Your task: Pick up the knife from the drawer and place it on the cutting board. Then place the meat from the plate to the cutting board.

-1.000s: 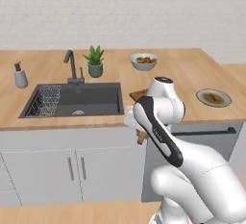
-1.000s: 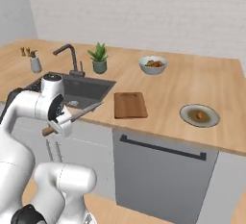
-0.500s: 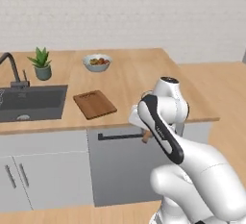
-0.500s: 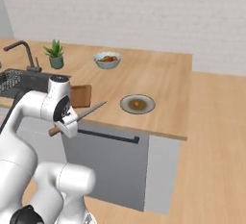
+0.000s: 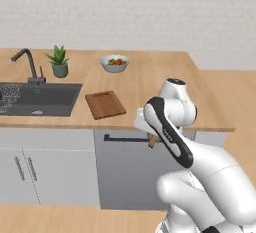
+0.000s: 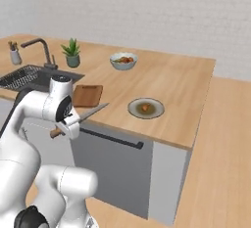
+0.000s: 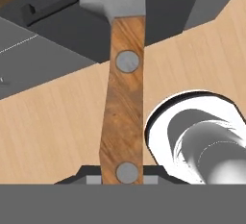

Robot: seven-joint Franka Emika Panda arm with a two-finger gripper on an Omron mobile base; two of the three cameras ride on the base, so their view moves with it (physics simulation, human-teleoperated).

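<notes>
Wooden table runs the width of this kitchen, with a dark sink at one end, a potted plant behind it and a fruit bowl further along the back. From where I stand the arm is folded in close to its own body, out in front of the table's edge, and the pincer is clamped on the knife by its brown handle. The grey blade sticks out toward the table, tip roughly level with its front edge. In the hand view the handle runs straight up from between the fingers, both rivets showing.

The cutting board lies flat near the front edge, beside the sink, with nothing on it. The plate sits apart from it on the open side, the small orange-brown meat at its centre. So the knife is in hand but not yet delivered, and the meat is untouched.

What worries me is the long blade. The grip is far back on the handle, so any swing of the wrist sweeps the tip wide; carried low, it could strike the table's front edge or the dark appliance panel below. It could also twist in the fingers. Set down carelessly, it might overhang the board or slide off it.
</notes>
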